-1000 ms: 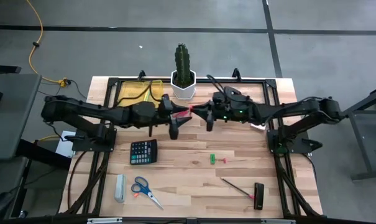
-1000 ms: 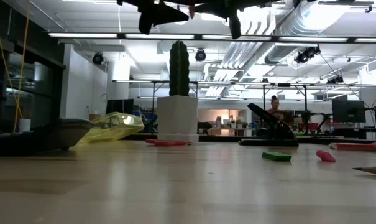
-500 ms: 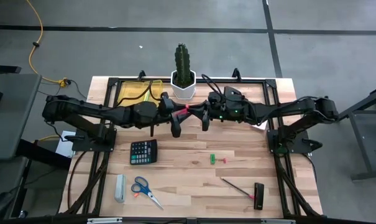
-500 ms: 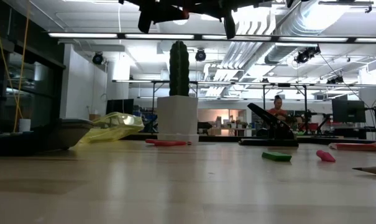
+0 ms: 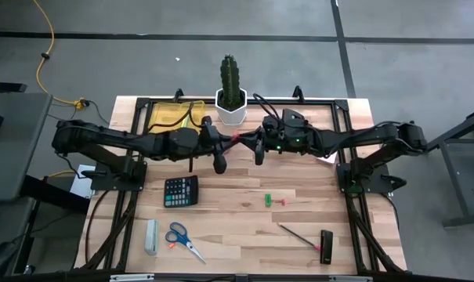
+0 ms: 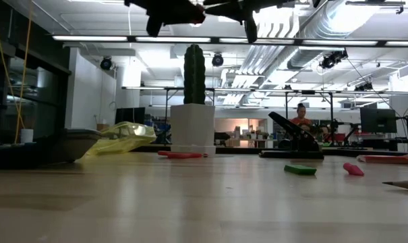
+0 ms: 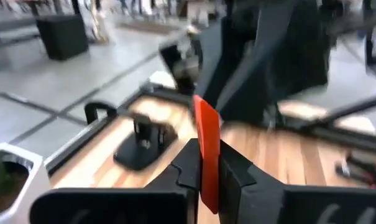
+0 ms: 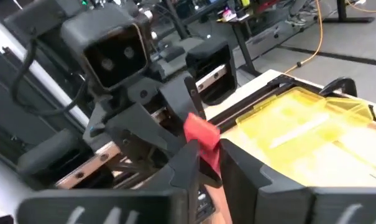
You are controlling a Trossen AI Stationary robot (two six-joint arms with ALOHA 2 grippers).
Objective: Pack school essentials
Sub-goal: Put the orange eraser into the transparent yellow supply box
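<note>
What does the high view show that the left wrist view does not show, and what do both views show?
Only the high view shows the calculator, the blue-handled scissors and the yellow pouch. Both views show the left gripper shut on the red piece. Both show the cactus pot and the two arms meeting above the wooden table.

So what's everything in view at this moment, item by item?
cactus: one, green in white pot, rear centre of table
pouch: one, yellow, rear left
calculator: one, black, left of centre
bar: one, pale grey, front left
scissors: one, blue-handled, beside the bar
green piece: one, right of centre
pink piece: one, beside the green piece
stick: one, thin, dark, front right
block: one, black with red, front right
red piece: one, in the air
person: one, far room
left hand: shut on red piece
right hand: opening to release red piece
</note>
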